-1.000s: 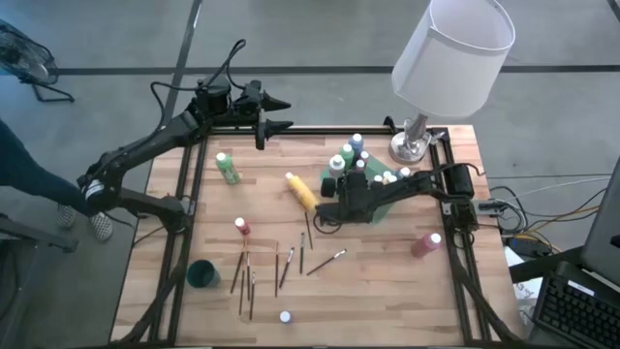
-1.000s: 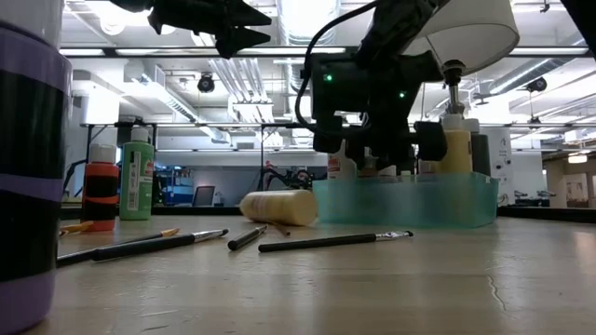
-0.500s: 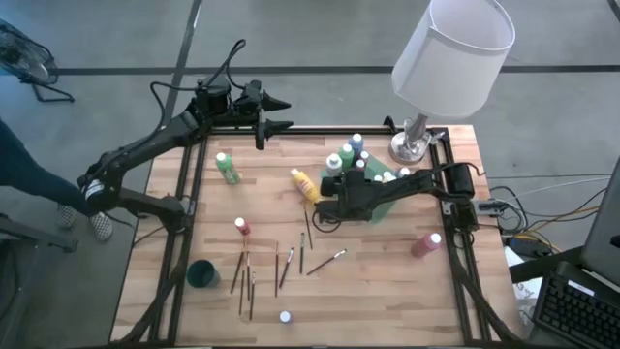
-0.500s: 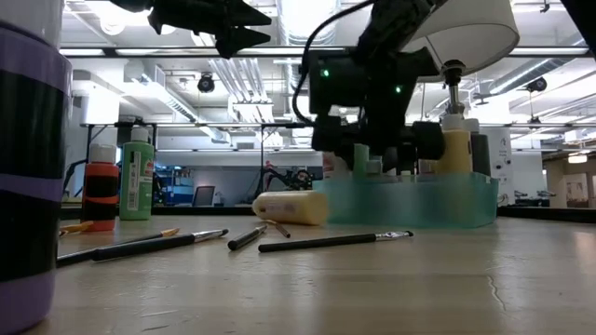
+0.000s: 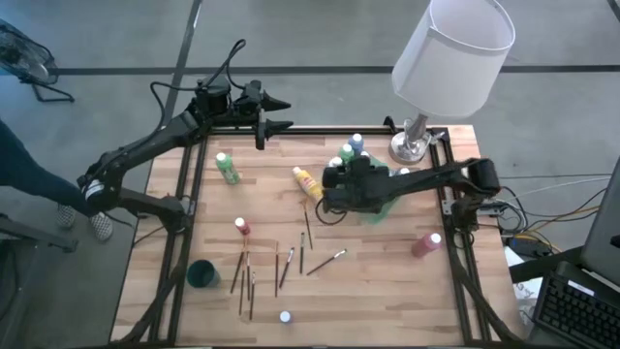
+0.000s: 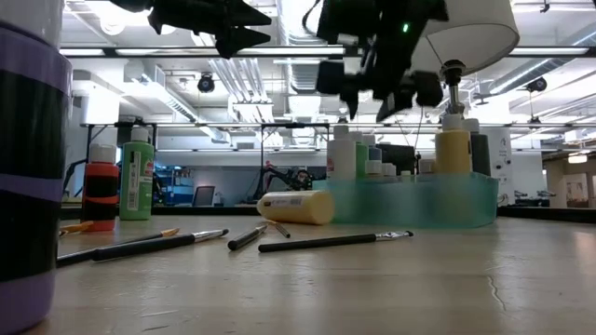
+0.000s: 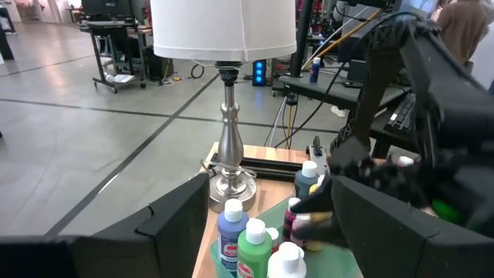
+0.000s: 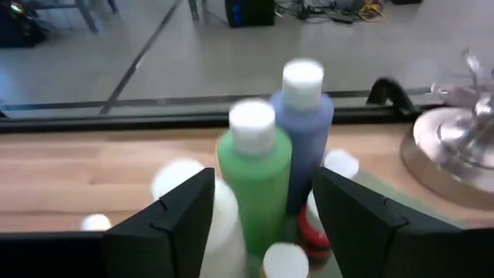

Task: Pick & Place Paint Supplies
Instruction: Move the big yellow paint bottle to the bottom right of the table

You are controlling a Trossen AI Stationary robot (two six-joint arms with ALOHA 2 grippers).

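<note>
My right gripper (image 5: 330,191) hangs open above the left end of the green tray (image 5: 386,206), holding nothing. In its wrist view a green bottle (image 8: 258,179) and a blue bottle (image 8: 306,123) stand upright in the tray ahead of its fingers. A yellow bottle (image 5: 307,182) lies on its side on the table, just left of the tray. Standing on the table are a green bottle (image 5: 227,167), a red bottle (image 5: 241,227) and a pink bottle (image 5: 424,244). Several brushes (image 5: 285,268) lie flat near the front. My left gripper (image 5: 281,113) waits open, raised over the far edge.
A lamp (image 5: 451,56) with a metal base (image 5: 411,145) stands at the far right, close behind the tray. A dark green cup (image 5: 202,273) sits near the front left. A small white-capped bottle (image 5: 285,316) stands at the near edge.
My right gripper has risen straight up out of the tray, from down among the bottles to well above them. The lying yellow bottle has shifted a little toward the tray.
</note>
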